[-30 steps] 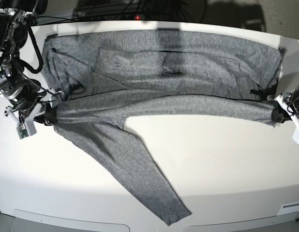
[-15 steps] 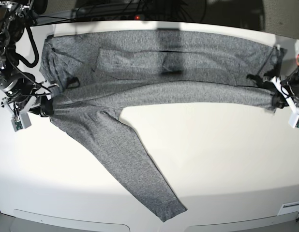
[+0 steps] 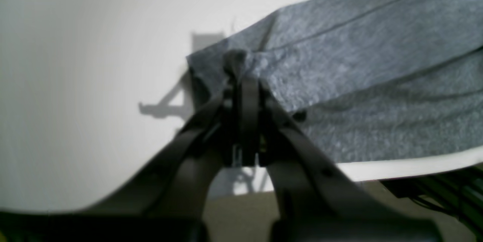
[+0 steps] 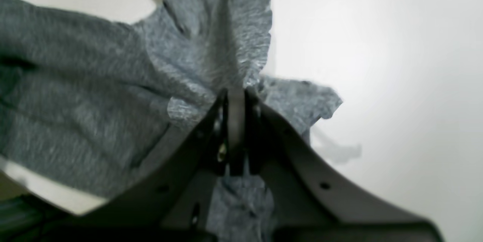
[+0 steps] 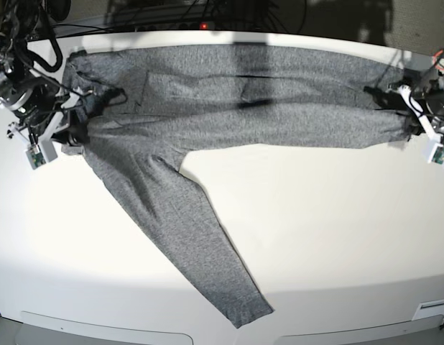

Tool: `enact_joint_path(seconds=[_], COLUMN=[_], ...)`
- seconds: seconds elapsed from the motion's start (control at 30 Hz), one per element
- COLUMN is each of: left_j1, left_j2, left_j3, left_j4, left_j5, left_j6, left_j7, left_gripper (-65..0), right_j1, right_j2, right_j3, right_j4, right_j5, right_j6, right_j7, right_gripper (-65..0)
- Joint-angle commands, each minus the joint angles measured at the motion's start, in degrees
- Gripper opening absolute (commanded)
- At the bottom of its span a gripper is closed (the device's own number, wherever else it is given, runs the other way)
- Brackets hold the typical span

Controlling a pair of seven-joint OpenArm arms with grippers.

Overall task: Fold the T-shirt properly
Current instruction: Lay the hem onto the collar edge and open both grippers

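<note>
The heather-grey T-shirt (image 5: pixel 243 108) lies in a long band across the far side of the white table (image 5: pixel 322 237). One long sleeve (image 5: pixel 186 244) trails diagonally toward the front edge. At the base view's right, my left gripper (image 5: pixel 407 118) is shut on the shirt's end. The left wrist view shows its fingers (image 3: pixel 241 79) pinching a corner of the fabric (image 3: pixel 358 83). My right gripper (image 5: pixel 77 133), at the base view's left, is shut on the other end. In the right wrist view its closed tips (image 4: pixel 236 96) hold bunched cloth (image 4: pixel 94 94).
Dark cables (image 5: pixel 207 14) run behind the table's far edge. In the left wrist view the table edge (image 3: pixel 415 166) lies just beyond the shirt. A white panel (image 5: pixel 107 330) borders the table's front.
Both grippers moved toward the far edge with the shirt's ends in them. The folded band now overlaps the far layer more, and the trailing sleeve was dragged slightly away from the front.
</note>
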Motion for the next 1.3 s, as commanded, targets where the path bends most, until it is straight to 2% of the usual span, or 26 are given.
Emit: enact_joint_path(seconds=[0.0,0.33,0.4,0.53,0.6,0.8,0.97,1.17,1.2,1.27], left_j1=[0.42,1.92,1.95,1.95,1.95,3.63,8.63,9.35,9.35,9.38], left_j2=[-0.98,-0.96,-0.96,-0.96,-0.94,-0.48,-0.5,-0.48,-0.5,-0.5], left_j3=[-0.48,-0.48,-0.48,-0.48,-0.48,-0.42,-0.42,-0.42,-0.42,-0.42], left_j4=[1.31,1.49,1.49,1.49,1.49,1.46,1.44,1.44,1.44,1.44], left_j5=[0.9,1.49,3.37,8.57,8.5,4.57,4.76,4.81,4.83,4.85], left_j6=[0.24,0.17,0.17,0.22,0.24,0.2,0.22,0.22,0.22,0.2], left_j7=[-0.48,-3.69,-3.67,-3.63,-3.65,-4.2,-10.32,-11.23,-11.26,-11.21], left_gripper=[-65.0,-65.0,-65.0,-65.0,-65.0,-65.0,-65.0,-65.0,-65.0,-65.0], right_j1=[-0.42,-5.25,-5.25,-5.25,-5.25,-5.77,-6.21,-6.21,-6.21,-6.21], right_j2=[0.96,1.11,1.33,3.89,5.01,4.74,4.72,4.72,4.72,4.72], right_j3=[0.55,0.55,0.55,0.55,0.55,0.52,0.52,0.52,0.52,0.52], right_j4=[1.07,1.05,1.05,1.05,1.05,0.98,0.17,0.13,0.13,0.13], right_j5=[0.28,-4.61,-6.99,-7.52,-8.39,-8.57,-8.31,-6.12,-5.29,-5.11], right_j6=[0.28,0.28,0.28,0.28,0.28,0.28,0.28,0.28,0.28,0.28], right_j7=[0.96,0.98,1.01,1.16,1.25,1.18,1.2,0.7,0.68,0.68], right_gripper=[-65.0,-65.0,-65.0,-65.0,-65.0,-65.0,-65.0,-65.0,-63.5,-51.8])
